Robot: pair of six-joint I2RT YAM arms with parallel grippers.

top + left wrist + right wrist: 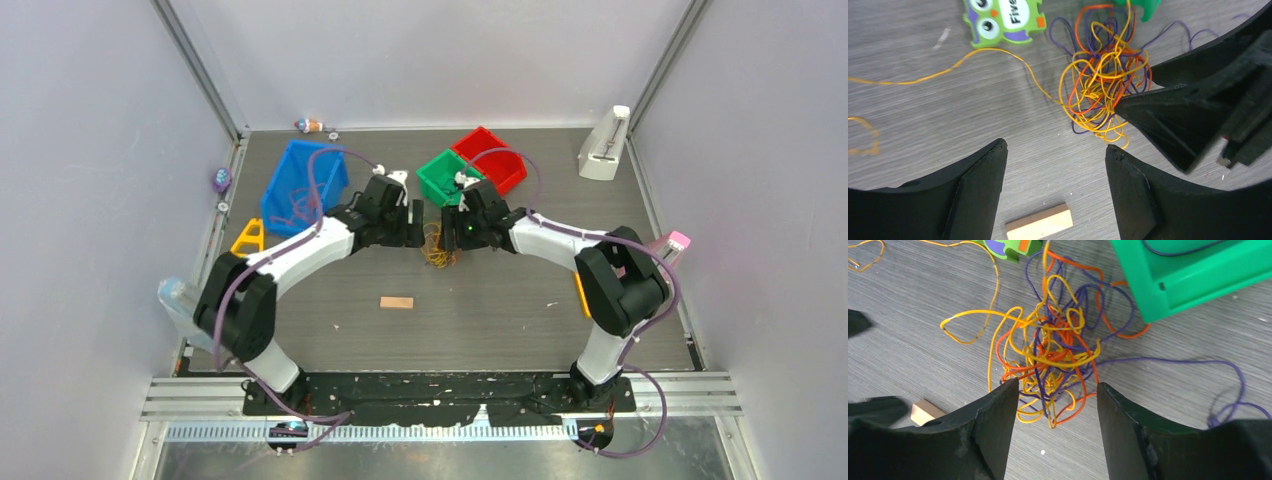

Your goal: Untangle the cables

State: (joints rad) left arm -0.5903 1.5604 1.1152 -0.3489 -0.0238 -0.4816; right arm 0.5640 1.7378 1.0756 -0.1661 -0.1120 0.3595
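Tangled cables (1058, 350): likely light, limp, snag-prone. Best taken by loose purple tail (1168, 360), not core. Left pincer (1055, 146) open, empty; right pincer (1058, 385) open, straddling knot's edge.

The gray table (500, 320) has plain pale walls (430, 60) behind it and on both sides. Shiny metal posts (198, 68) stand at its two back corners.

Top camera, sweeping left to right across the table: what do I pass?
yellow triangular piece → blue bin → wooden block → cables → red bin → white stand
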